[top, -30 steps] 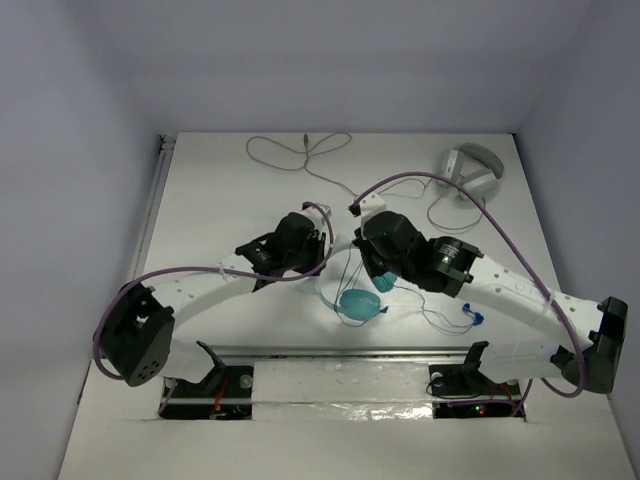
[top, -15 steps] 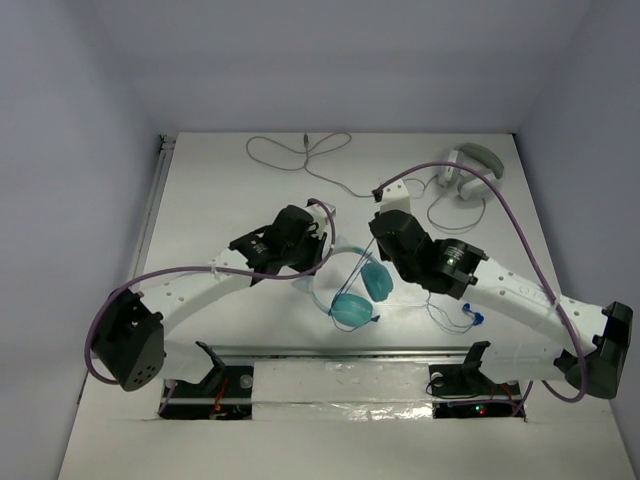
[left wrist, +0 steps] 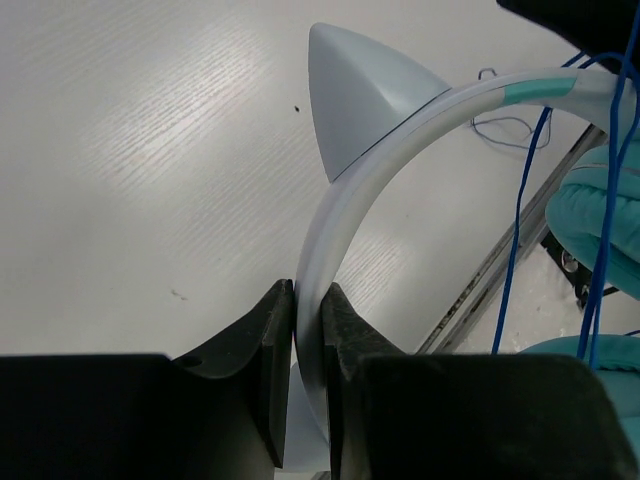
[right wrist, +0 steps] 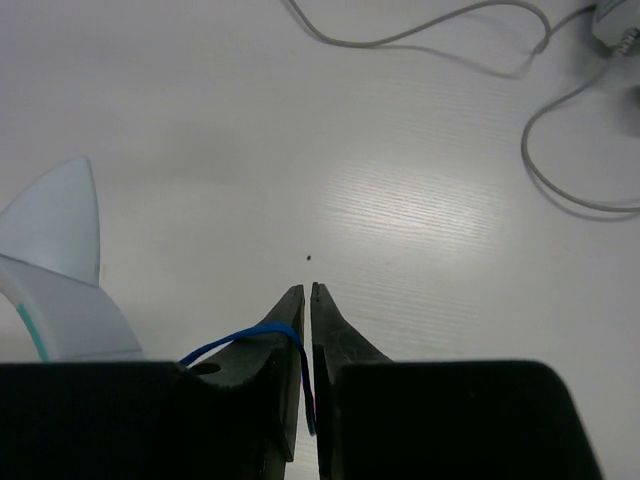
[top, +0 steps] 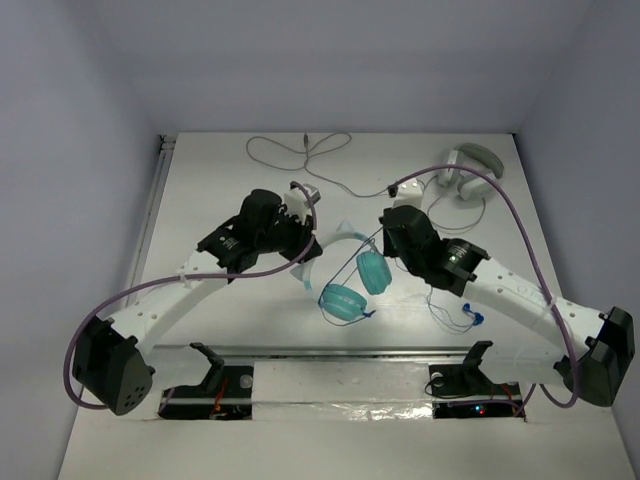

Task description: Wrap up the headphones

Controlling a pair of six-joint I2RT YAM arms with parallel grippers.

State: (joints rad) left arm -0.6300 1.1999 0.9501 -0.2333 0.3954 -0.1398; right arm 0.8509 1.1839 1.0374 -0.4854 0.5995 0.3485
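Left gripper: my two black fingers are clamped on the pale headband, one finger on each flat face.
Right gripper: my jaws stand almost together with only a narrow slit between them. The thin blue cable loops over one finger and drops into the slit. I cannot tell whether it is pinched.
Headphones: near the middle of the table, between my two grippers, with the headband arching from my left gripper toward my right.
Ear cups: round and teal, side by side on the near side of the headband. The padding looks soft and wrinkled in the left wrist view.
Headband shape: a smooth, glossy, flat curved strip, white with a short teal section, bearing a pointed ear shaped like a triangle.
Table surface: white, with a fine straight grain.
Far right corner: grey-white headphones lie well apart from mine.
Far edge: a grey cable lies in loose loops.
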